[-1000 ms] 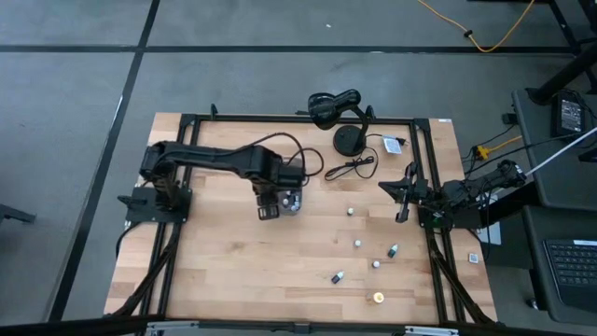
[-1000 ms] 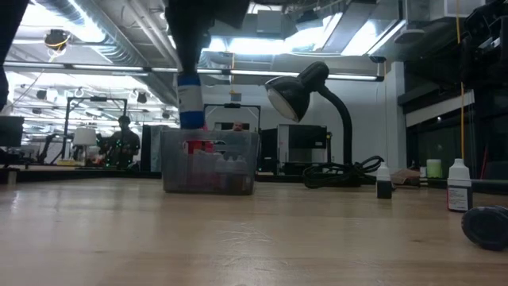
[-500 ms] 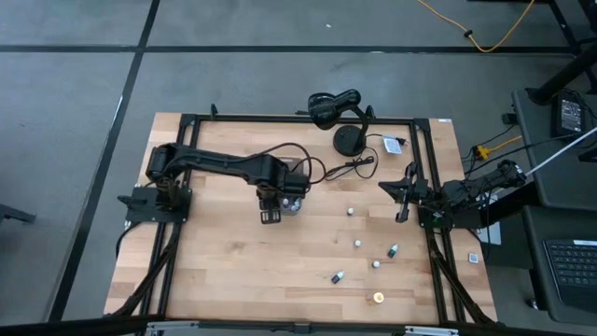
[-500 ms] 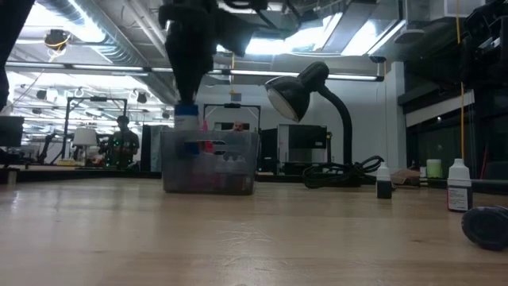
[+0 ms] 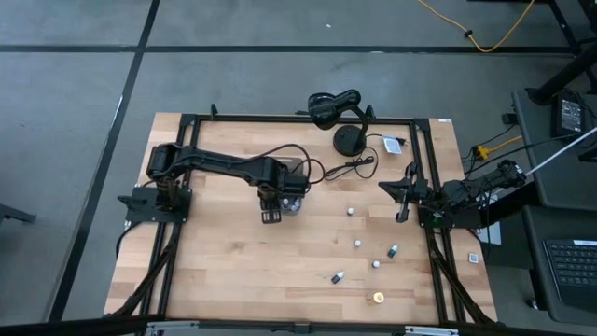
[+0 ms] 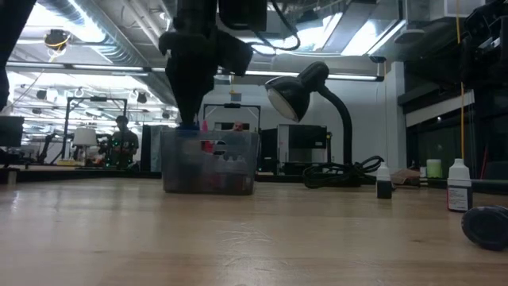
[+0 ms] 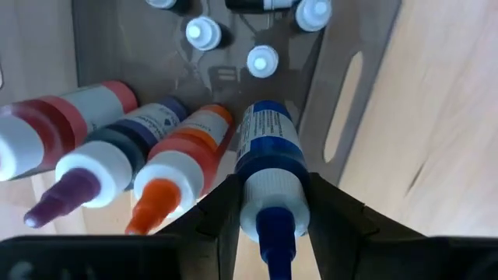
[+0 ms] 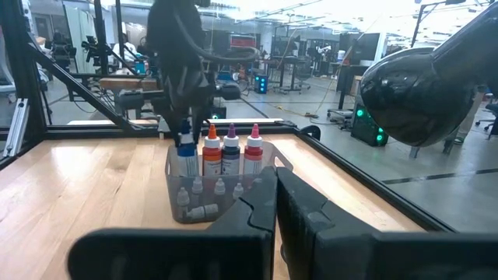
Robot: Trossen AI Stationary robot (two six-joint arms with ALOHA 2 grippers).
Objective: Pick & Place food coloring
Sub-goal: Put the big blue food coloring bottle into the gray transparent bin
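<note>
My left gripper (image 5: 273,207) hangs over the gray tray (image 5: 291,198), shut on a blue food coloring bottle (image 7: 267,148). That bottle stands in the tray beside an orange (image 7: 175,167), a dark purple (image 7: 109,167) and a red bottle (image 7: 47,132). Small white-capped bottles (image 7: 262,60) sit deeper in the tray. The right wrist view shows the row of bottles (image 8: 222,152) upright in the tray. Several tiny bottles (image 5: 357,244) lie loose on the wood. My right gripper (image 5: 403,205) waits shut at the table's right edge. My left gripper pinches the blue bottle at its white collar (image 7: 268,187), just below the blue cap, one finger (image 7: 222,210) on each side. The fingers come from above, pointing down. The bottle hangs upright with its lower part inside the tray, next to the orange bottle.
A black desk lamp (image 5: 333,105) with a round base (image 5: 350,140) and cable stands at the far edge. Loose bottles (image 5: 393,250), (image 5: 337,276), (image 5: 379,298) dot the right near quarter. In the low view two bottles (image 6: 456,187) stand at the right. A black frame (image 5: 424,168) rims the table.
My left gripper has come down over the tray, still shut on the blue bottle. The bottle, first held above the rim, has sunk into the tray among the other bottles. The right arm has kept still.
</note>
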